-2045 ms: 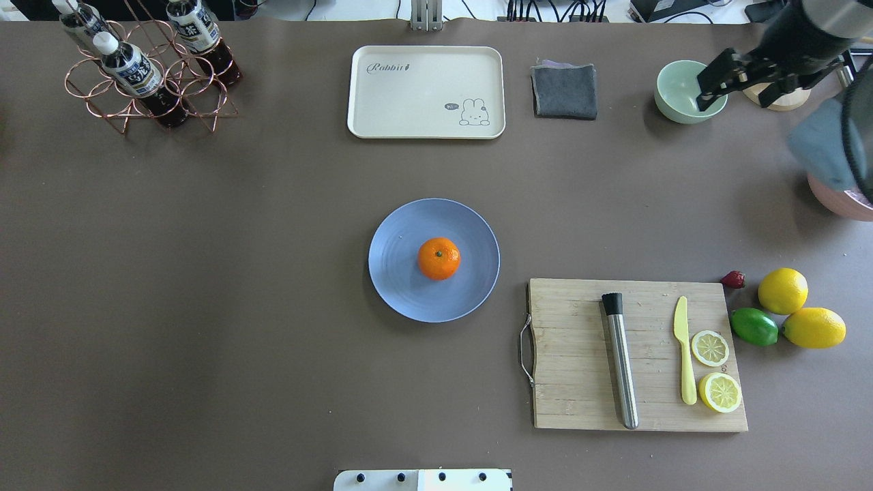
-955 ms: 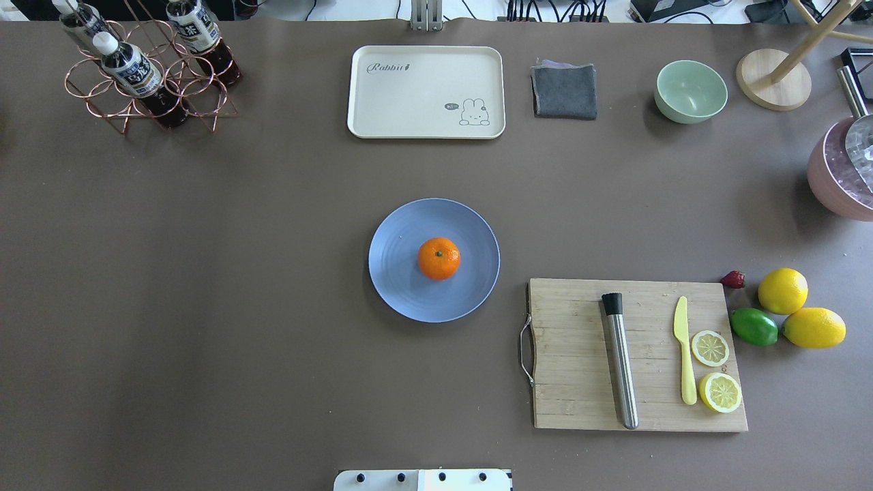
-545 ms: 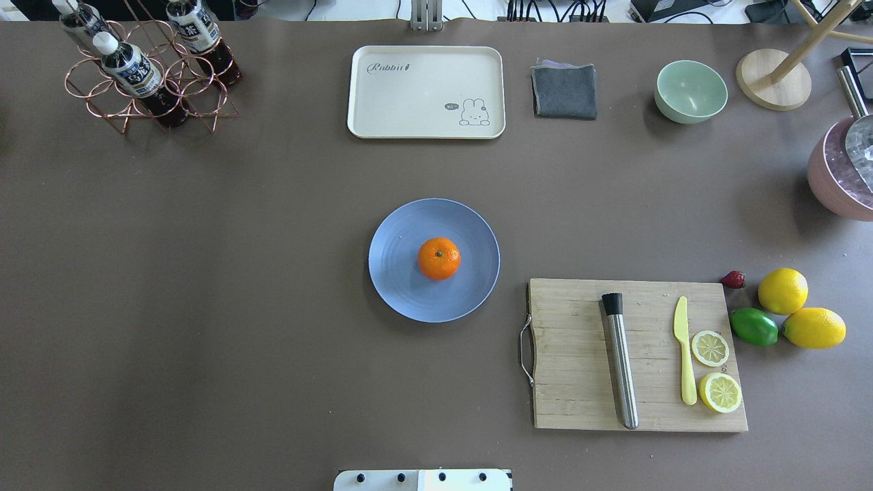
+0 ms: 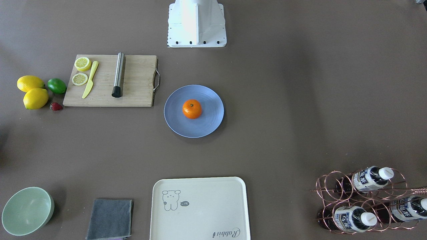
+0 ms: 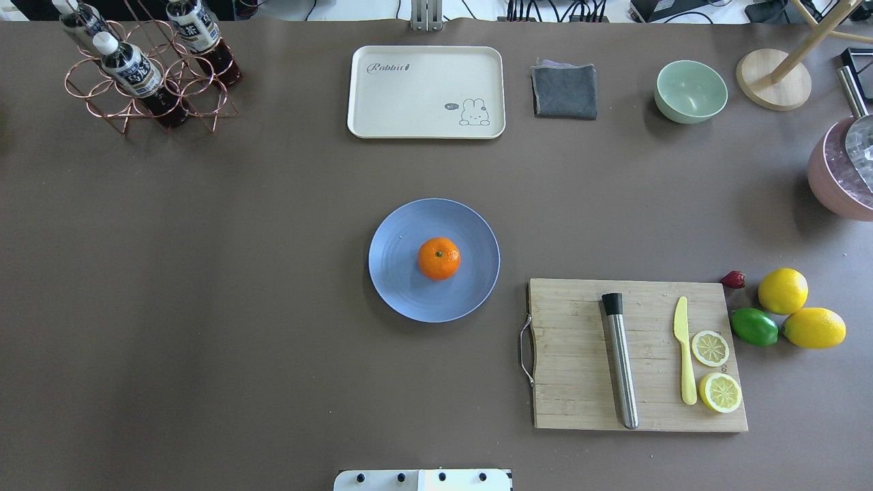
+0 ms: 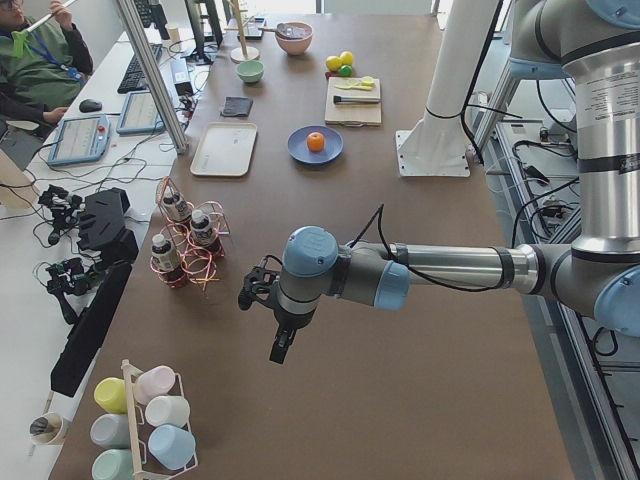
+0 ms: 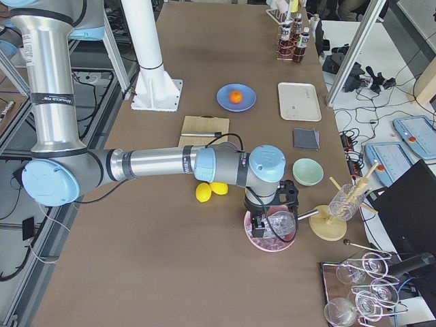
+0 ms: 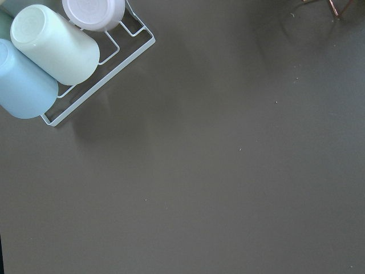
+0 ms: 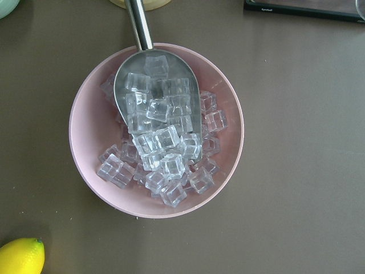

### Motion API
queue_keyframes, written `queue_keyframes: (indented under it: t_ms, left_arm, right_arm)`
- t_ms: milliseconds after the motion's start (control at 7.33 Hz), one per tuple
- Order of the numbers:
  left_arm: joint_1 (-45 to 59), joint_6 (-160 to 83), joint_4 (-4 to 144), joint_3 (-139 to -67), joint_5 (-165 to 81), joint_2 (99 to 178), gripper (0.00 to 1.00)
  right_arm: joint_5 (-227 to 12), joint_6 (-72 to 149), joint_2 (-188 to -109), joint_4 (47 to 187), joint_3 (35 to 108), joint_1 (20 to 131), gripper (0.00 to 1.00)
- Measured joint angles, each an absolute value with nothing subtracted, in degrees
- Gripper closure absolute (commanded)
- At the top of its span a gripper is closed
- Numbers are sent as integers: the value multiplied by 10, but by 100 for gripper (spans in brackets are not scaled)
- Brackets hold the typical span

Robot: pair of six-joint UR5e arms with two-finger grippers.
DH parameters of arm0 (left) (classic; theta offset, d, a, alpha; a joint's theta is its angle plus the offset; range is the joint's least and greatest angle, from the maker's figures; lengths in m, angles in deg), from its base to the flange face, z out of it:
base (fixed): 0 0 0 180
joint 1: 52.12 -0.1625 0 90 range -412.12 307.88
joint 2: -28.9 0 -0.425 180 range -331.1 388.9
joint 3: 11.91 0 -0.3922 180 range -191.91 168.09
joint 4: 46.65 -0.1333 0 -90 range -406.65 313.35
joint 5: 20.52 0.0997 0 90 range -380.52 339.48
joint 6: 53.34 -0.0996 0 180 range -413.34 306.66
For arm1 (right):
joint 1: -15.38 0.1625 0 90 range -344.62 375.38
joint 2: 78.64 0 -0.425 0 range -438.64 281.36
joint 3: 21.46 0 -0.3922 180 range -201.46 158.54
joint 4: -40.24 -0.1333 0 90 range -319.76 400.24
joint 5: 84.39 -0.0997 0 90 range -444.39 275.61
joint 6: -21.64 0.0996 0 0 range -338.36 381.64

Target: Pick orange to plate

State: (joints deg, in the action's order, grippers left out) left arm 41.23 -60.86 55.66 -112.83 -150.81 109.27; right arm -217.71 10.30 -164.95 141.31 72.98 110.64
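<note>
The orange [image 5: 438, 258] rests upright in the middle of the pale blue plate [image 5: 402, 286], stem dimple up; the front view shows the orange [image 4: 192, 109] and plate [image 4: 206, 125] the same way. Neither gripper is near them. My left gripper [image 6: 278, 343] hangs over bare table far off at the table's left end, beside a cup rack [image 8: 51, 51]. My right gripper [image 7: 264, 219] hovers over a pink bowl of ice [image 9: 85, 131] at the right end. Only the side views show the grippers, so I cannot tell whether they are open or shut.
A wooden cutting board [image 5: 580, 354] with a muddler, yellow knife and lemon slices lies right of the plate. Two lemons [image 5: 783, 290] and a lime [image 5: 753, 326] sit beyond it. Cream tray [image 5: 426, 92], grey cloth, mint bowl [image 5: 690, 91] and bottle rack [image 5: 143, 75] line the far edge.
Two seconds ago the right arm hung over the mint bowl at the far right; it has since left the overhead view. The orange and plate have not moved.
</note>
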Motion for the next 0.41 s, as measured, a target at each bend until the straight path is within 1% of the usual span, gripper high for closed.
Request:
queue_keyframes:
  t_ms: [409]
  left_arm:
    - [412, -609, 557, -1126, -1508, 1093, 2]
  right_arm:
    - [-2179, 103, -1647, 1413, 731, 1106, 0]
